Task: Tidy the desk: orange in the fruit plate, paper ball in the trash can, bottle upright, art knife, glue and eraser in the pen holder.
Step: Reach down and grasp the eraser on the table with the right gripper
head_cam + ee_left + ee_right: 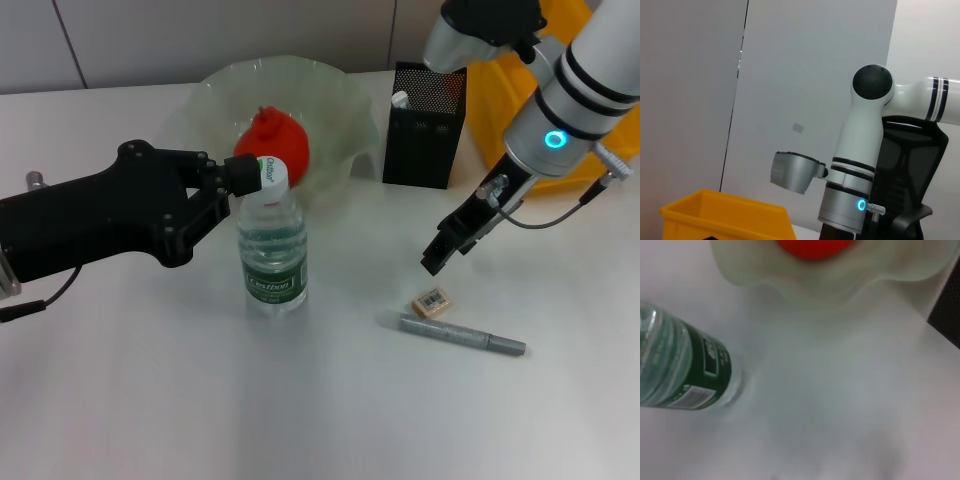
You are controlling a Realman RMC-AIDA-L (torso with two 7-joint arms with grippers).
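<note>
While the white desk (150,400) carried everything, the yellow trash can (500,110) was seen at its far right edge, the fruit plate (345,110) holding the orange (285,135) at the back, and the pen holder (425,125) beside it. The bottle (272,245) was stood upright, its cap not clasped by the left gripper (250,178). The right gripper (440,255) was held above the eraser (432,300) and a grey pen (462,335); its state could not be told.
</note>
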